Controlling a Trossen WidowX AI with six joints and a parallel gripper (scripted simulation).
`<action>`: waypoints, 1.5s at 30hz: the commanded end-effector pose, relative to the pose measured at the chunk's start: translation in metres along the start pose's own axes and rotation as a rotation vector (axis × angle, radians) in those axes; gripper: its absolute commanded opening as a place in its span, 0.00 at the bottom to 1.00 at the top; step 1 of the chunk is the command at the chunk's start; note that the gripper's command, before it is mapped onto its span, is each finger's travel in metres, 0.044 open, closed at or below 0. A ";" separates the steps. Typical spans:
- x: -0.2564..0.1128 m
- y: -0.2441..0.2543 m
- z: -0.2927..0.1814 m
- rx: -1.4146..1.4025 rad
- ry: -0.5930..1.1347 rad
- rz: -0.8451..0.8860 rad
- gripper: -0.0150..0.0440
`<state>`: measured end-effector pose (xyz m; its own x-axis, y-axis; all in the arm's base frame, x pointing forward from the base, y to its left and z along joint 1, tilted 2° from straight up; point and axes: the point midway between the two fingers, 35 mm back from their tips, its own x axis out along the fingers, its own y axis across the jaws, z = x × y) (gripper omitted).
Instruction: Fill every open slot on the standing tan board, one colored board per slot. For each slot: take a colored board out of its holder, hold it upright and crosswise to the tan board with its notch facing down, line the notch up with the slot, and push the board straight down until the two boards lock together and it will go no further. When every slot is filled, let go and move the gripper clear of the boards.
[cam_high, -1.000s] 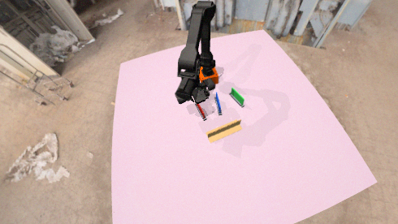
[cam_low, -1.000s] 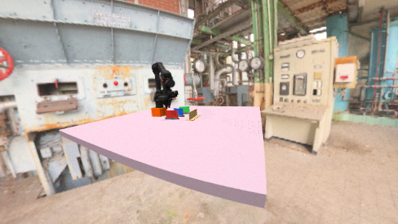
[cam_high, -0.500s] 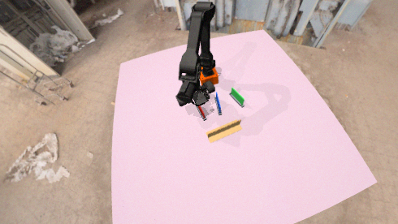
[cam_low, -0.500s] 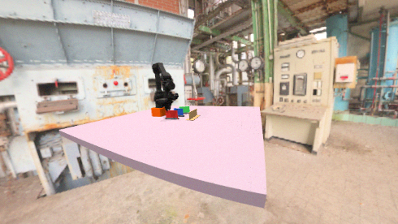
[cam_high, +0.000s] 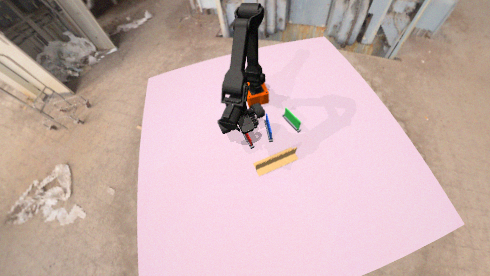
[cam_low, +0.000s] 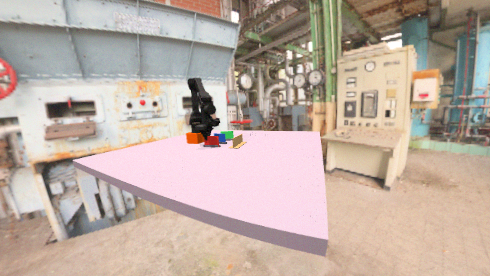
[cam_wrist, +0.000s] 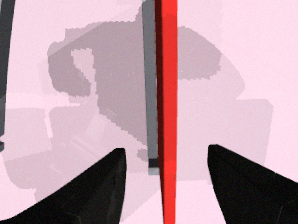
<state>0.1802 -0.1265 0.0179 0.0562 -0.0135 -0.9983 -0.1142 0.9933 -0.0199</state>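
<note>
1. The red board (cam_high: 249, 140) (cam_low: 212, 141) (cam_wrist: 170, 100) stands upright, its long axis running toward one end of the tan board (cam_high: 276, 161) (cam_low: 238, 142).
2. It lies below my open hand (cam_high: 248, 124) (cam_low: 209, 135) (cam_wrist: 167, 147), lined up between the fingers, ungrasped.

Control cabinet (cam_low: 372, 92): beige, upright, beyond the table (cam_high: 300, 215) (cam_low: 225, 185). Floor (cam_high: 100, 150) (cam_low: 425, 200): bare, dusty. Brick wall (cam_low: 195, 7): red.

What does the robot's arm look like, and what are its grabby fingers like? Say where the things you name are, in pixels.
The arm is black, with long, chunky links and bulky joints, on a bright orange base (cam_high: 258, 99) (cam_low: 194, 138). Its end effector (cam_wrist: 166, 155) has two black fingers; up close, each looks like a wedge narrowing to a blunt tip.
</note>
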 end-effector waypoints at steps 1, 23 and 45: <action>0.006 0.001 -0.002 0.007 0.006 0.001 0.56; 0.023 0.001 -0.002 0.007 0.006 0.001 0.25; -0.003 0.001 -0.002 0.007 0.006 0.001 0.25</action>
<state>0.1763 -0.1245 0.0140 0.0430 -0.0096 -0.9990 -0.1106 0.9938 -0.0144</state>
